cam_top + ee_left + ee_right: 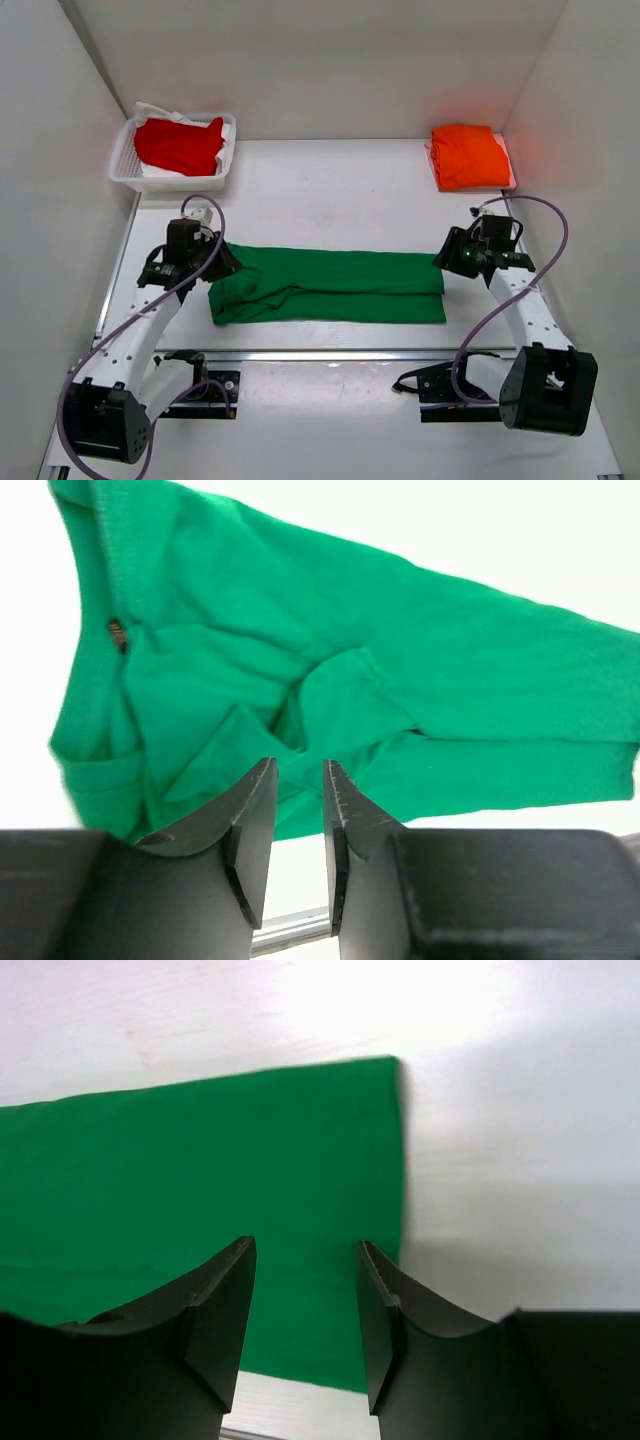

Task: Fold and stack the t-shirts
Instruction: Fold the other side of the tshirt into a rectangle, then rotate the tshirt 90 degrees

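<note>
Top view: the green shirt (pixel 330 285) lies mid-bench (pixel 330 190), a long band folded lengthwise. The left tool (pixel 222 262) sits at its left end and the right tool (pixel 447 258) at its right end. Beyond it to the far left, the red shirt (pixel 180 145) is heaped in a basket (pixel 125 172). Beyond it to the far right, the orange shirt (pixel 468 155) is folded flat. The bench is white and matte, with plain white walls (pixel 330 60) around it.

Left wrist: the jaws are slightly parted with nothing between them, and the shirt's rumpled end lies just beyond.

Right wrist: the jaws are spread over the shirt's straight right edge, pinching no cloth.

I'd say the lengthwise fold is done. Next comes the crosswise fold: pinch one end and carry it over the other. That bunched left end may want smoothing first.
</note>
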`<state>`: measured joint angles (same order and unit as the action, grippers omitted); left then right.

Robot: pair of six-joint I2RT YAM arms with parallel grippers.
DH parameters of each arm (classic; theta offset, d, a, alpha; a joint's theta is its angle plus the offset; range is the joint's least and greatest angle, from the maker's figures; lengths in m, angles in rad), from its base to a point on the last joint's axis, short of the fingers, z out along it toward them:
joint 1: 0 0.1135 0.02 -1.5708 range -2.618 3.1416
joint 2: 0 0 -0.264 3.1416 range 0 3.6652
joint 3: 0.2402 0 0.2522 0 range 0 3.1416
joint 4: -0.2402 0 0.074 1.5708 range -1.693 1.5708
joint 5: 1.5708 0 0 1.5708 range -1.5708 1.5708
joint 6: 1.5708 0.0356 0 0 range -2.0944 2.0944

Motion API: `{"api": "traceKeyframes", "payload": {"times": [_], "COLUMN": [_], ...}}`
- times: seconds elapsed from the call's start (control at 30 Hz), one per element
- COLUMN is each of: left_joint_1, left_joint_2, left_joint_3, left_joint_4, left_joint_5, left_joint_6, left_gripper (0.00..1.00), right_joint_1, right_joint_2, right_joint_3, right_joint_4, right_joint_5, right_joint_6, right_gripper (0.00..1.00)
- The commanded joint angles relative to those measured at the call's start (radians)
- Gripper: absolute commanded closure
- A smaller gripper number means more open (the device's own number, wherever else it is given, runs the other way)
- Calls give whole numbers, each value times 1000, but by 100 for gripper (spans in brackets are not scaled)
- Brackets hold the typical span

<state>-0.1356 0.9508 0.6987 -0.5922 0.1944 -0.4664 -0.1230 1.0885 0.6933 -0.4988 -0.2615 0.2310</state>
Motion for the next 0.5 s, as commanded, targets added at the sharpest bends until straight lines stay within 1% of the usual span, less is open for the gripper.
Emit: {"api": "traceKeyframes", "payload": {"times": [0.0, 0.1, 0.13, 0.2, 0.3, 0.33, 0.37, 0.4, 0.47], "left_joint_1": [-60, -146, -168, -182, -205, -209, -220, -226, -236], "left_joint_2": [63, 150, 169, 264, 400, 469, 506, 585, 745], "left_joint_3": [4, -31, -39, -36, 8, 45, 101, 131, 267], "left_joint_4": [8, 51, 52, 54, 55, 48, 42, 25, -4], "left_joint_5": [17, -87, -105, -151, -193, -214, -228, -242, -245], "left_joint_6": [-29, -64, -89, -103, -97, -94, -83, -80, -49], "left_gripper": [64, 64, 64, 63, 63, 63, 63, 63, 66], "right_joint_1": [49, 115, 118, 181, 220, 221, 235, 256, 276], "right_joint_2": [59, 140, 172, 208, 241, 258, 266, 271, 287], "right_joint_3": [37, 31, 28, 22, -14, -27, -31, -44, -49], "right_joint_4": [77, 144, 158, 180, 189, 178, 160, 142, 99], "right_joint_5": [-30, -30, -19, -4, 5, 4, 5, 10, 18], "right_joint_6": [-6, 14, 19, 48, 83, 103, 116, 126, 151], "right_gripper": [58, 60, 59, 57, 56, 55, 56, 56, 57]}}
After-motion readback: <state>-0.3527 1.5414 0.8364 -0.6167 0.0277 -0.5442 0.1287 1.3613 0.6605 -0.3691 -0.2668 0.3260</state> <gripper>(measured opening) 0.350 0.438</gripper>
